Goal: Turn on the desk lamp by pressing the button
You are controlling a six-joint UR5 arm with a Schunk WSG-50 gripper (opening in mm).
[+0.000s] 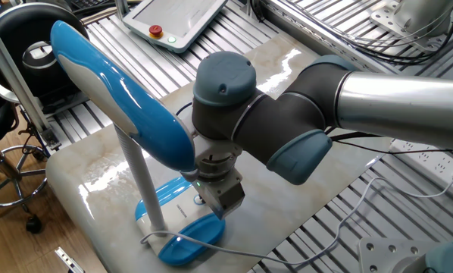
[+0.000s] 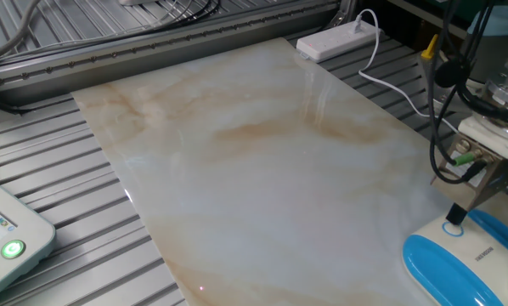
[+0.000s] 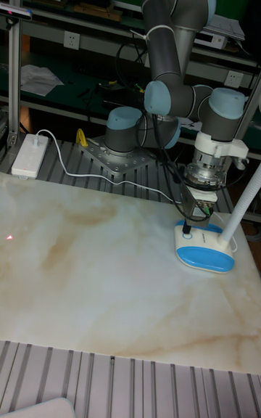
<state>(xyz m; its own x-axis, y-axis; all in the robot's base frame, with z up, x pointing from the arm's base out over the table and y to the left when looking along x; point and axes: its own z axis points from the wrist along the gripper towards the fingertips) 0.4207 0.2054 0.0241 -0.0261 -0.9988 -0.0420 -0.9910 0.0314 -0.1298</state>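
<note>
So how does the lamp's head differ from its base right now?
The lamp head is a long oval, raised on the stem and tilted; the lamp base is a shorter oval lying flat on the marble tabletop. The gripper comes down onto the base, not the head. Both are glossy sky-blue and white plastic.

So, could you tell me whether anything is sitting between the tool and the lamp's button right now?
Nothing visible does. The tool has its dark tip at the button on the white end of the desk lamp base, with no object between them. The lamp head sits off to one side, not under the tool.
</note>
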